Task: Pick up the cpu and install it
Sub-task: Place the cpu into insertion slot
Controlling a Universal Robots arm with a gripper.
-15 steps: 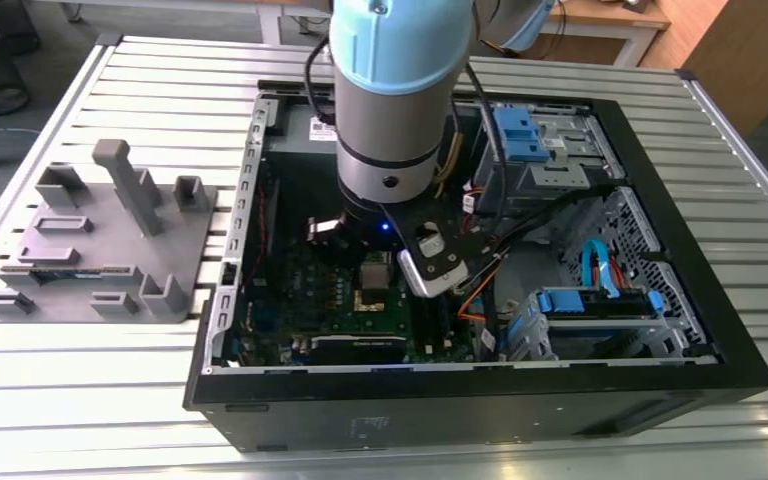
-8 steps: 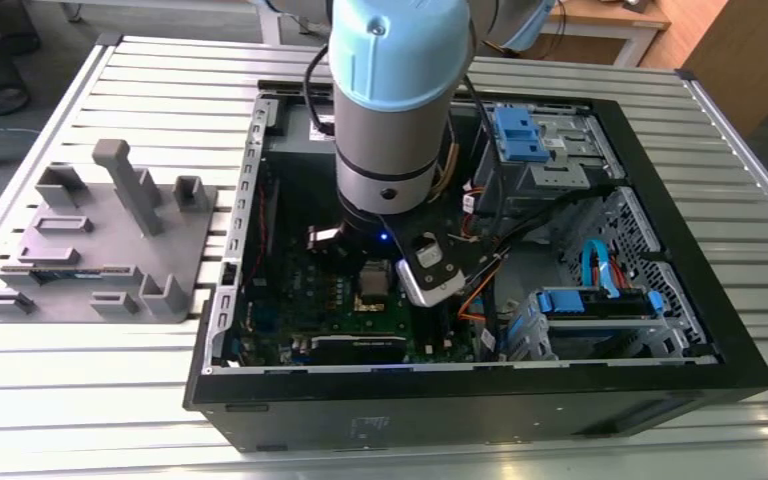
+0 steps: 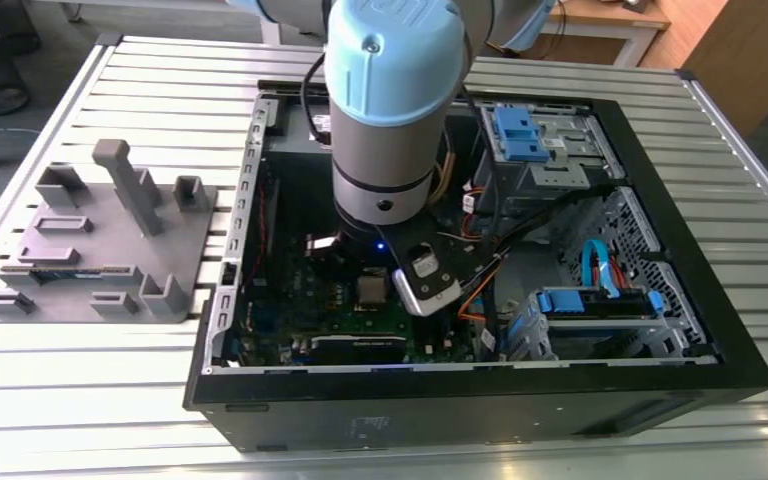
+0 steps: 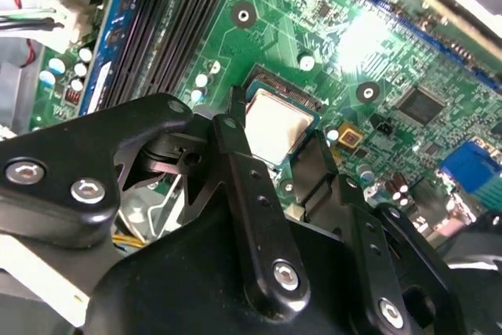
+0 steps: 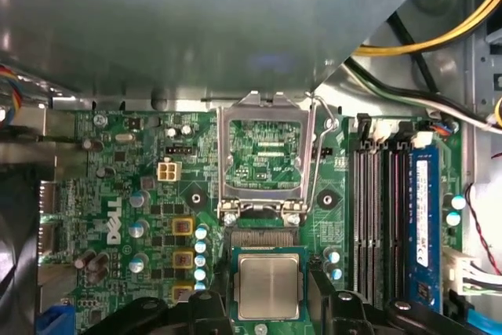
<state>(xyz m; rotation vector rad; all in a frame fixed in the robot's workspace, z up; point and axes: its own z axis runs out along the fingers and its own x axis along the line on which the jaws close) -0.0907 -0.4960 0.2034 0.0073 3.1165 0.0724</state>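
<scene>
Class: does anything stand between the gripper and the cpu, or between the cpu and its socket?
Nothing visible does. The cpu is just above the socket, its metal cover swung open, and the gripper holds the cpu by its sides.

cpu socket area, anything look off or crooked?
Nothing stands out. The cpu is held level and square to the green board just above the socket, the gripper straddling it. The socket's metal frame stands hinged open, which fits an install under way. The cpu is not yet seated.

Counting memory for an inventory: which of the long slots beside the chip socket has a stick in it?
The slot farthest from the cpu: it holds a blue stick, while the black slots nearer stand empty.
</scene>
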